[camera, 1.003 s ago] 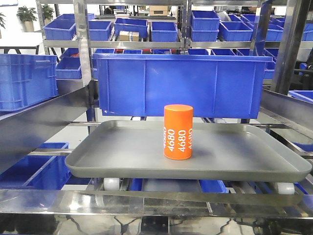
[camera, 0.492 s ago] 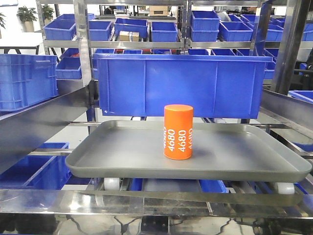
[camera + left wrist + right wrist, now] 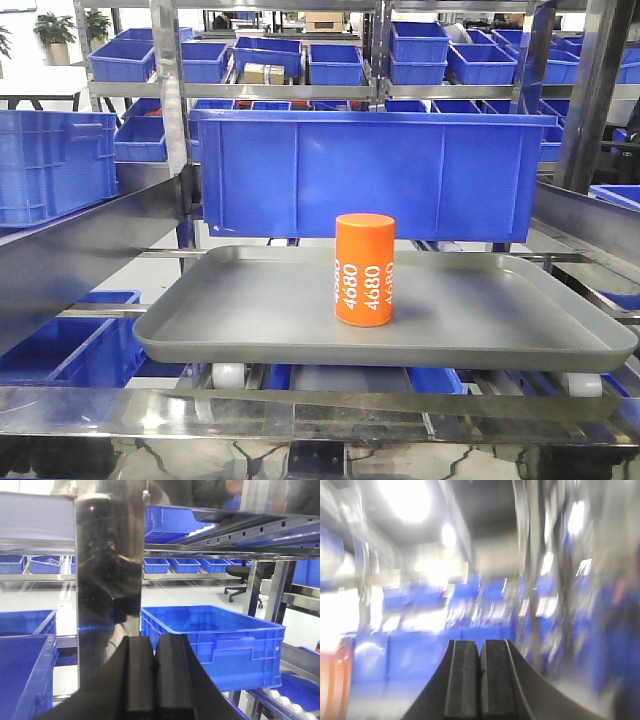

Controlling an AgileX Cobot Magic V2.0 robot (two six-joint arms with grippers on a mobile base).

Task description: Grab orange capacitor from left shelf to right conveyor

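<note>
The orange capacitor (image 3: 365, 269), a cylinder marked 4680 in white, stands upright near the middle of a grey tray (image 3: 250, 320) in the front view. No gripper shows in the front view. My left gripper (image 3: 155, 642) is shut and empty, facing a shiny steel post (image 3: 107, 565) and a blue bin (image 3: 215, 645). My right gripper (image 3: 480, 647) is shut and empty; its view is motion-blurred, with an orange blur (image 3: 332, 682) at the lower left edge.
A large blue bin (image 3: 370, 175) stands right behind the tray. Steel rails (image 3: 80, 250) flank the tray left and right, with a steel bar (image 3: 320, 410) in front. Shelves of blue bins (image 3: 330, 55) fill the background.
The front view is unchanged; the capacitor and tray have not moved.
</note>
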